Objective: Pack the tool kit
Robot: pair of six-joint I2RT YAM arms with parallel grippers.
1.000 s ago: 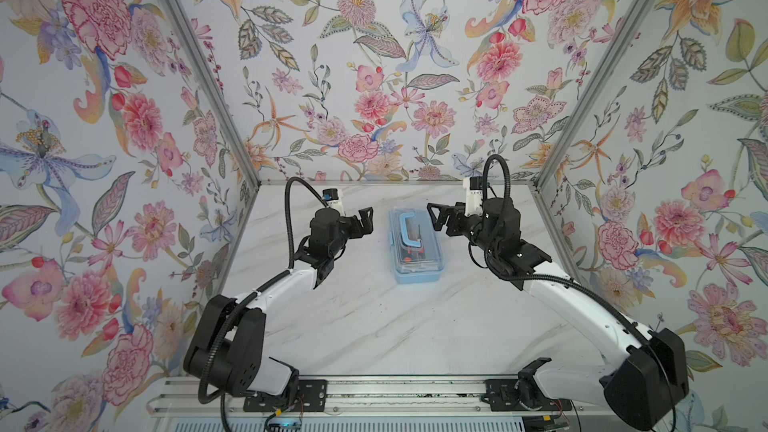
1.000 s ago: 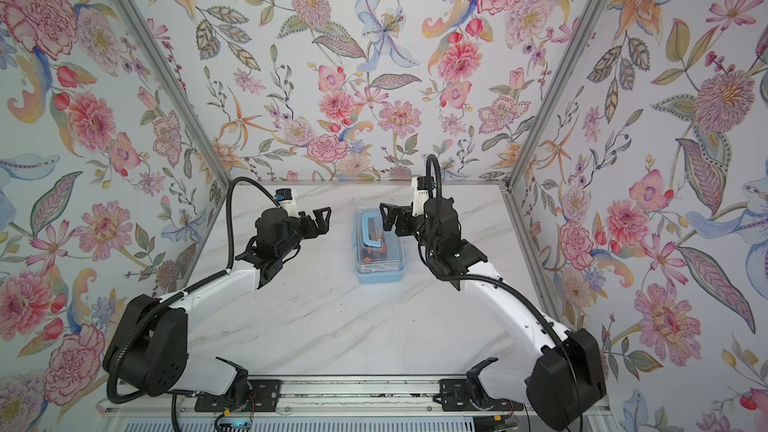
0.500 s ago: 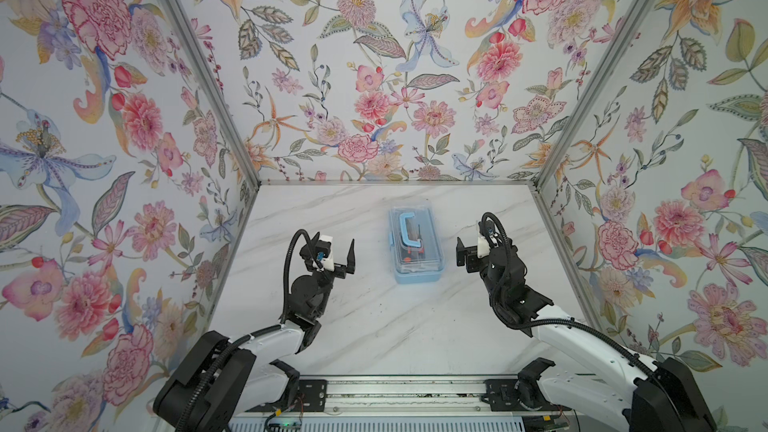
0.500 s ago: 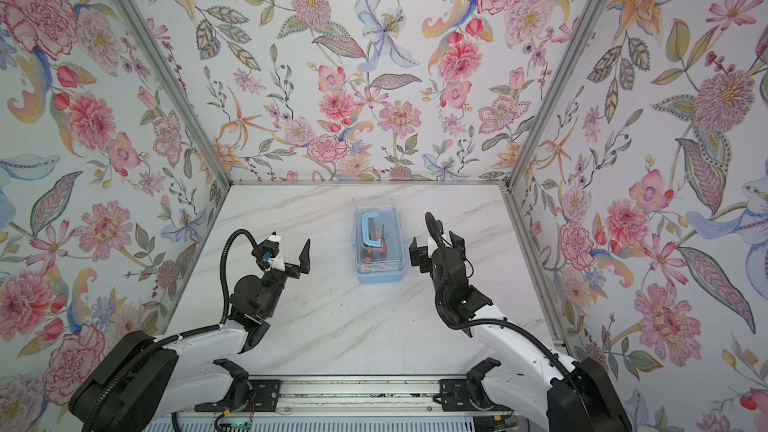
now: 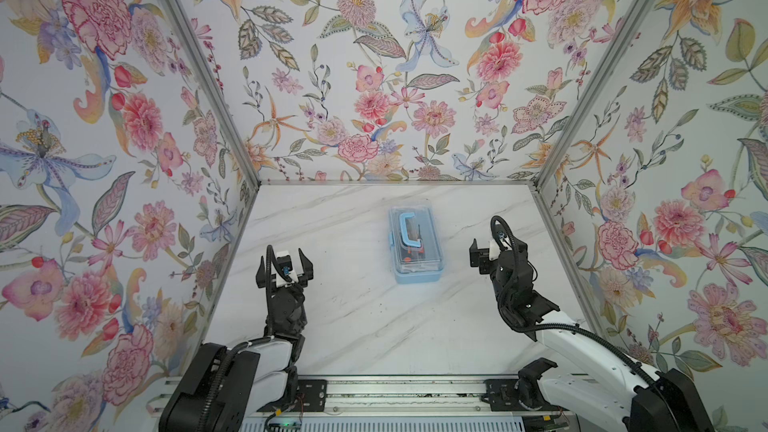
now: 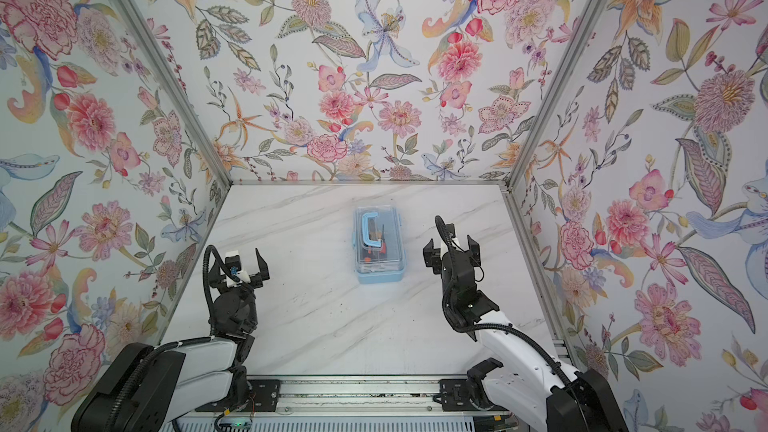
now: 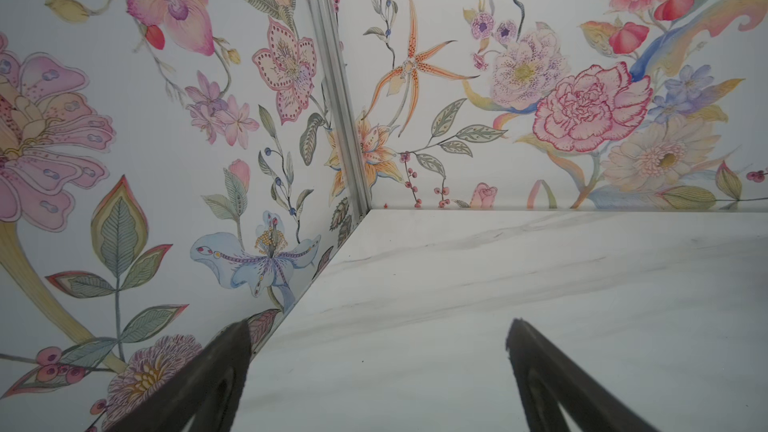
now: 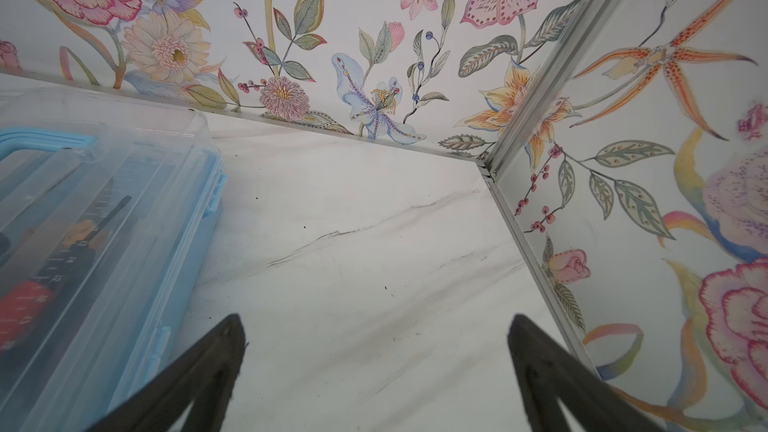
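Lower left of a top view: left gripper, jaws spread wide, gripping nothing, pointed toward the back wall over the marble bench. Right of centre: right gripper, likewise spread wide and gripping nothing, near the right side of the tool kit box yet apart from it. Box at frame centre on the bench, between both grippers, clear lid shut, blue handle flat on top. Through the lid, red and black tools, probably screwdrivers, too blurred for certainty.
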